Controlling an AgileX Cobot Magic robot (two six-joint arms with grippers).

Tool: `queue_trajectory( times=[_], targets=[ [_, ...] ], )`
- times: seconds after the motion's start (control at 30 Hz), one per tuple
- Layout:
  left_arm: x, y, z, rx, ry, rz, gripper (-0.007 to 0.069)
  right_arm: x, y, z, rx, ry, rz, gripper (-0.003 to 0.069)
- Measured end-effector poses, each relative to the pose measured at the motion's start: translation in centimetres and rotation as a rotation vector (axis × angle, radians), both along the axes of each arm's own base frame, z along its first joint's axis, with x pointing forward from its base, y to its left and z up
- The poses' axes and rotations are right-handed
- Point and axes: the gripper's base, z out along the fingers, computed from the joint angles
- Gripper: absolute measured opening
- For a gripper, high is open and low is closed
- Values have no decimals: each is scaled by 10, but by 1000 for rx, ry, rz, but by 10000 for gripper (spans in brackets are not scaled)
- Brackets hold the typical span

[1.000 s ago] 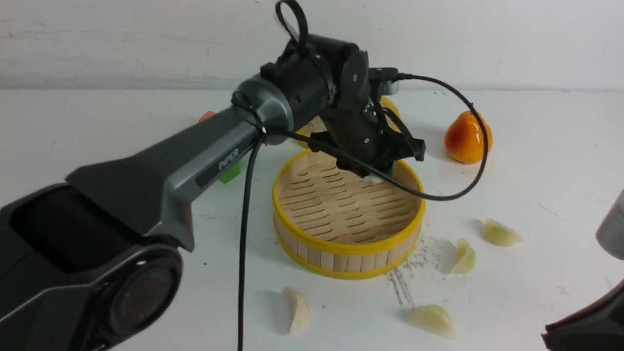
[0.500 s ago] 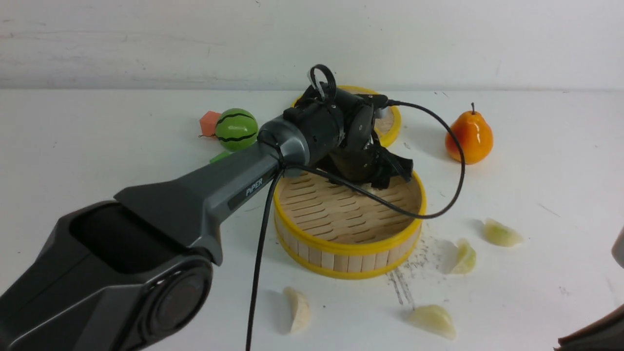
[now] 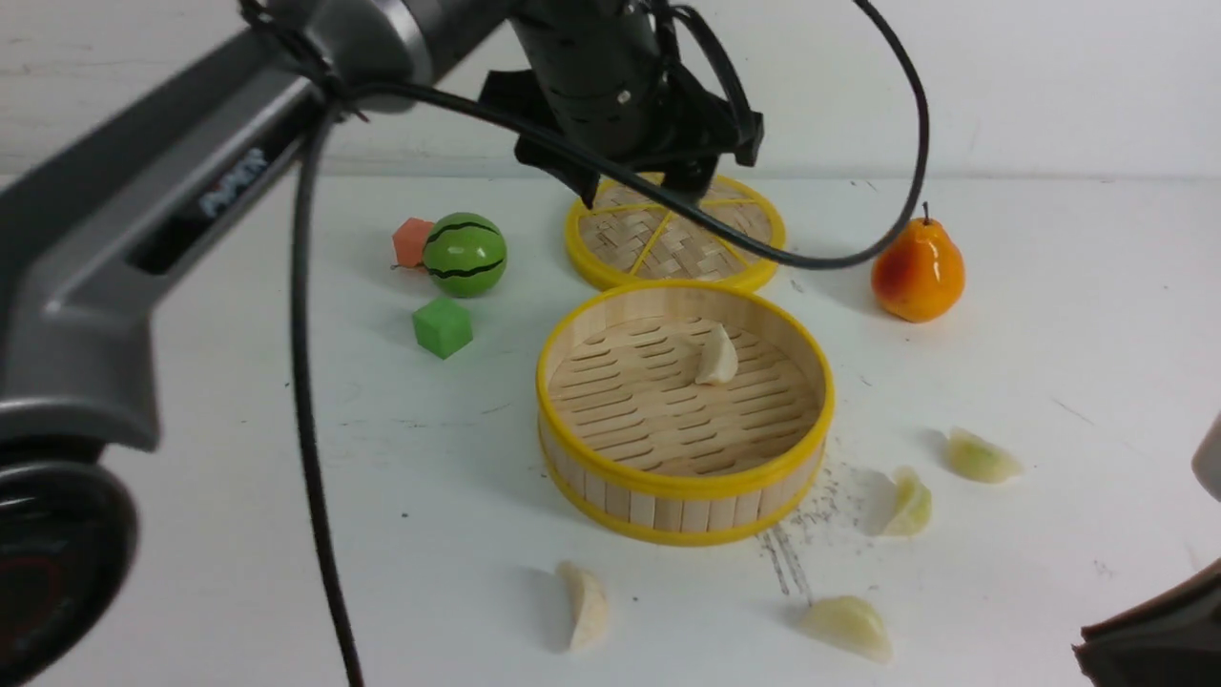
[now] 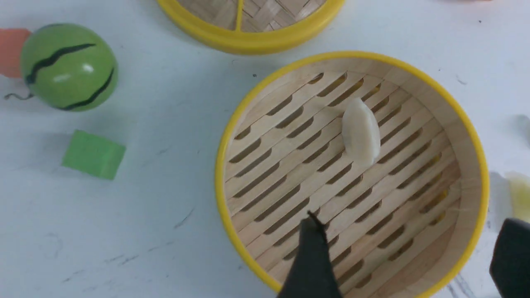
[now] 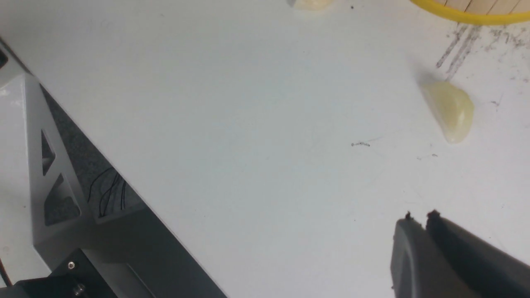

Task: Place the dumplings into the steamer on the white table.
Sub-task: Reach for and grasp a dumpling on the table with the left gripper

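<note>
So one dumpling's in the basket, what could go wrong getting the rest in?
The black cable off the left arm hangs high above the pear and the lid; a low swing might snag or nudge them. The greenish dumpling lies near the steamer wall, so a grab there could shove the steamer. The right gripper is shut; it would likely just push the cream dumpling unless it opens first.
</note>
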Motion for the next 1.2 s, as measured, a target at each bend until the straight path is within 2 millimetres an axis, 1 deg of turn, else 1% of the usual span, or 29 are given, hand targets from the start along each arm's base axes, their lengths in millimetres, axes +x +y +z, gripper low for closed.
queue_trajectory(
  times=[0.03,0.07,0.1,0.17,0.27,0.3,0.33,0.4,0.43,0.5,0.53,0.57,0.63,0.7,0.77,0.8,0.83,0.87,1.0,1.03,1.1,1.17,1.2],
  targets=[
    [-6,5,5,1,1,0,501,0,0,0,-1,-5,-2,42],
    [-9,6,2,10,14,0,494,1,0,0,0,-8,-4,42],
    [-17,12,1,23,36,-3,472,1,0,0,2,-12,-6,42],
    [-30,20,-4,42,76,-7,450,1,0,1,3,-14,-7,42],
    [-59,41,-24,108,173,-10,409,1,0,1,3,-15,-8,42],
    [-59,41,-24,108,173,-10,409,1,0,1,3,-15,-8,42],
    [-72,49,-36,133,222,-12,403,1,0,1,3,-16,-8,42],
    [-90,58,-59,149,300,-18,398,2,0,1,6,-21,-11,42],
    [-93,59,-66,144,316,-20,398,2,0,1,7,-24,-12,42],
    [-100,59,-87,111,355,-22,396,3,0,2,11,-33,-17,42],
    [-103,58,-103,80,373,-13,396,3,0,2,13,-38,-19,42],
    [-104,57,-115,52,387,1,396,4,0,2,14,-41,-21,42],
    [-104,54,-127,16,402,25,395,4,0,2,15,-44,-23,42],
    [-99,49,-151,-22,409,60,395,5,0,3,18,-50,-25,42],
    [-93,45,-166,-33,408,78,395,5,0,3,18,-51,-26,42],
    [-92,44,-168,-33,407,79,395,5,0,3,18,-51,-26,42],
    [-86,40,-179,-44,399,88,395,5,0,3,19,-54,-28,42],
    [-83,38,-186,-46,401,92,395,5,0,3,20,-56,-29,42],
    [-74,32,-207,-53,400,102,395,5,0,3,20,-56,-29,42],
    [-71,30,-218,-48,410,108,395,5,0,3,20,-56,-29,44],
    [-70,28,-226,-47,421,116,393,5,0,3,20,-56,-29,46],
    [-68,27,-227,-50,416,115,385,5,0,3,20,-56,-29,50],
    [-68,27,-227,-50,417,115,365,5,0,3,20,-56,-29,51]
  ],
)
